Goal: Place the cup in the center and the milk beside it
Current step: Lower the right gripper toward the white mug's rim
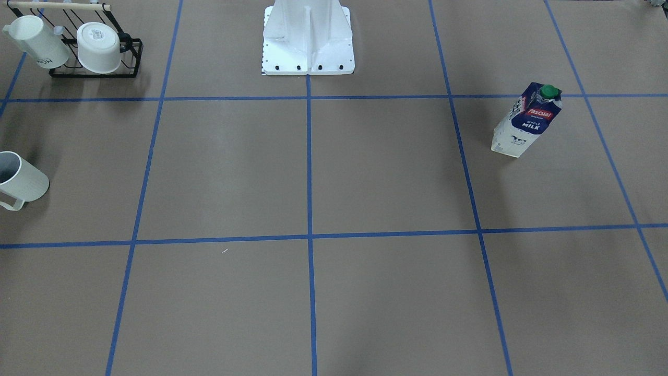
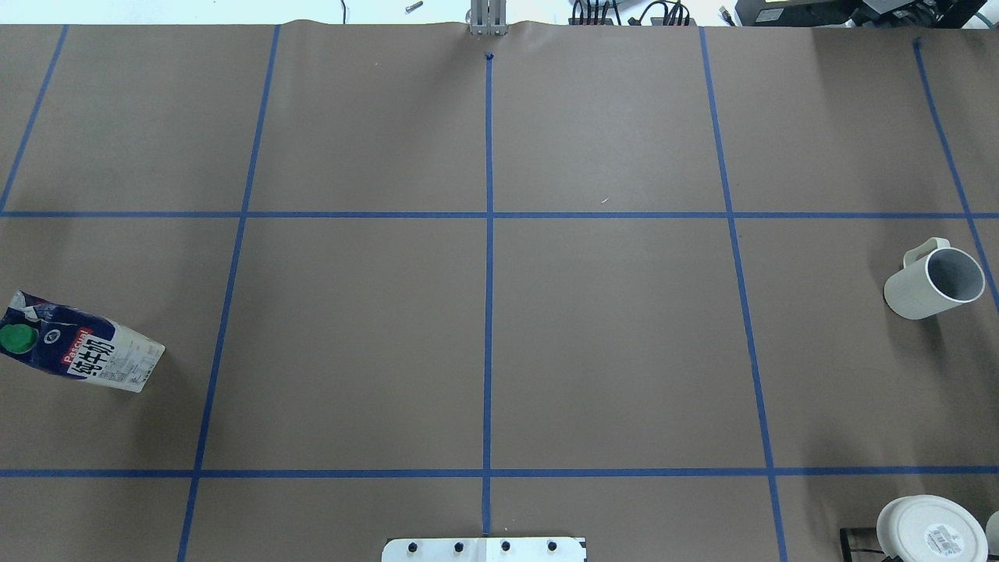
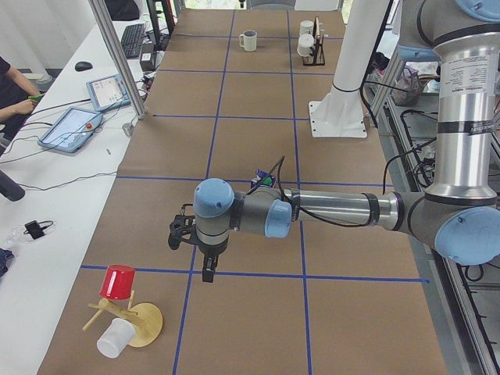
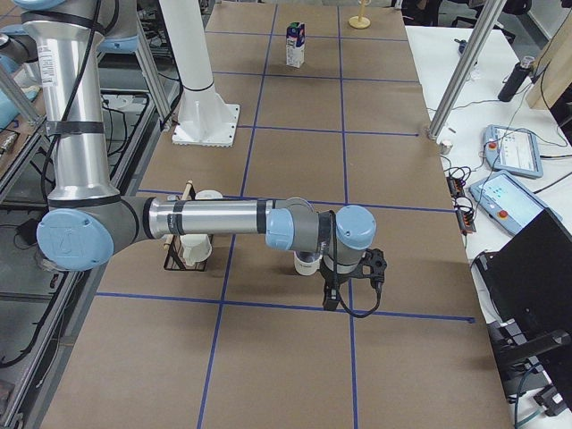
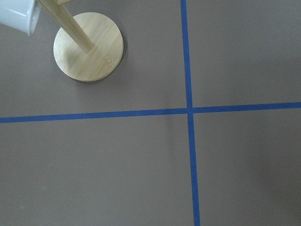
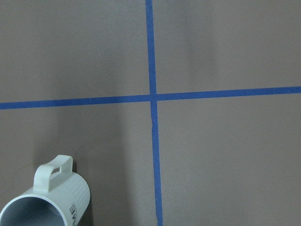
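Observation:
The cup stands upright at the table's right end; it also shows in the front view and at the bottom of the right wrist view. The milk stands upright at the left end, also in the front view. My left gripper shows only in the left side view. It hangs above the table past the milk, which the arm partly hides. My right gripper shows only in the right side view, just beyond the cup. I cannot tell whether either is open or shut.
A black wire rack holding two other white mugs stands near the cup. A wooden mug tree with a red cup and a white cup stands at the left end; its base shows in the left wrist view. The robot's white base is mid-table.

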